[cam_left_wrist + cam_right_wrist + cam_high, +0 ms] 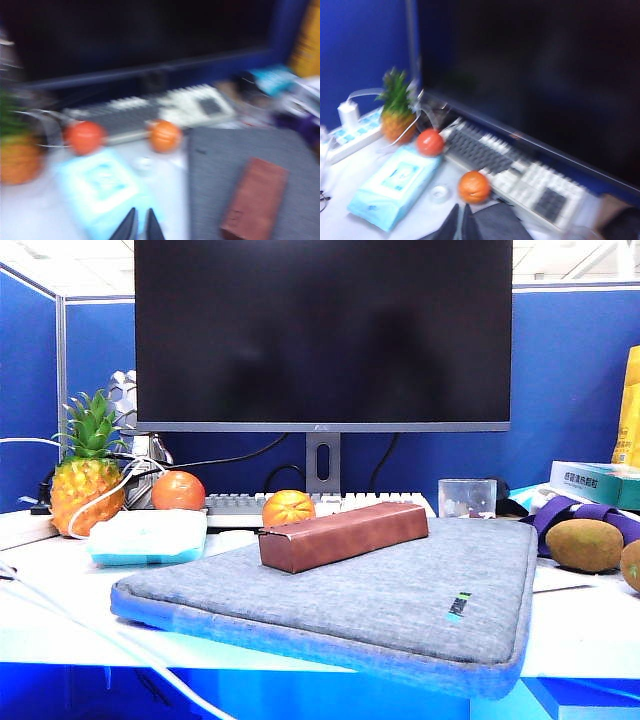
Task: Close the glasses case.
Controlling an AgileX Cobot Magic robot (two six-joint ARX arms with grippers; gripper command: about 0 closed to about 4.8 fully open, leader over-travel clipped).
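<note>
Reddish-brown leather covers the glasses case (343, 535), which lies closed, flap down, on a grey felt sleeve (380, 600) spread over the white tabletop (60, 630) toward its front edge. The case sits on the back-left part of the sleeve, its long side angled, one end nearer the front. Just behind it an orange (288, 508) rests on the tabletop in front of the keyboard (235, 507), and a redder round fruit (178, 490) lies further toward the left edge. A pale blue pack of wipes (150, 536) lies left of the sleeve, with a pineapple (88, 472) behind it near the back-left corner. A large dark monitor (322, 335) stands along the back edge. A clear cup (467, 497) sits behind the sleeve's back-right corner, and a kiwi (584, 544) lies near the right edge.

Neither arm shows in the exterior view. The left claw (138, 225) is held up in front of the desk items, pointing nearly level, clenched with fingertips nearly touching, grasping nothing. The right claw (460, 222) is held high and well back from the orange, likewise clenched and bare. Both wrist views are blurred.
</note>
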